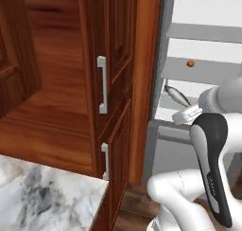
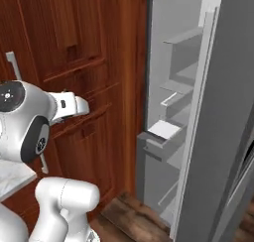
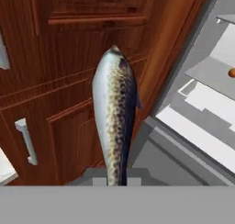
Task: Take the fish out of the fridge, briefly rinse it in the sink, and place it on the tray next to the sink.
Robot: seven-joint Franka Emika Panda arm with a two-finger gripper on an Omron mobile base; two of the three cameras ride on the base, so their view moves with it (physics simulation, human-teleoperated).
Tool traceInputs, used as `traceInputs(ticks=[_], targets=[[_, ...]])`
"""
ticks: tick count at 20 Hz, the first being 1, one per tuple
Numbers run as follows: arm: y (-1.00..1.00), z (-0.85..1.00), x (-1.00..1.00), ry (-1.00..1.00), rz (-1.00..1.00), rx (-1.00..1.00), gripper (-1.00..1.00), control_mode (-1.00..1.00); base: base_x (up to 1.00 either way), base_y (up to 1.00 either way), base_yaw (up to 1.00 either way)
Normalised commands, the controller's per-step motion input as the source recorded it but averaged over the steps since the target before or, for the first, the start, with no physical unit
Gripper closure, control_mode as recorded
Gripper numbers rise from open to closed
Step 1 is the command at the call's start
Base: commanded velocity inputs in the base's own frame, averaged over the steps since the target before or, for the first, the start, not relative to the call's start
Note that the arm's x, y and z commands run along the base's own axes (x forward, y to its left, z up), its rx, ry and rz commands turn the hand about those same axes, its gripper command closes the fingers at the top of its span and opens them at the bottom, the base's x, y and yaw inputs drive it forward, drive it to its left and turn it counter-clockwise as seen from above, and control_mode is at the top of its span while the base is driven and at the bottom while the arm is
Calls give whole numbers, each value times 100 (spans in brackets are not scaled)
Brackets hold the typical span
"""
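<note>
**Fish out, clamped in my jaws**

I've got the fish (image 3: 114,117) pinched tight in the gripper (image 1: 182,112), held in the air before the reddish cupboards (image 1: 111,74), just outside the open fridge (image 2: 178,112). Orange ball (image 1: 190,63) sits on a shelf.

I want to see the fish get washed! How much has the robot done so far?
Done: the fish is out of the open fridge, its shelves off to one side. In hand: the jaws are shut on it, holding it in front of the wooden cupboards. Left: rinsing it at the sink, then putting it on the tray.
</note>
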Motion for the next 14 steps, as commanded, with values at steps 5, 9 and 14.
traceInputs(ticks=[5,9,14], targets=[[0,0,0,0,0,0,100,100,-71,53,-59],[0,0,0,0,0,0,100,100,-46,67,-23],[0,0,0,0,0,0,100,100,-94,14,4]])
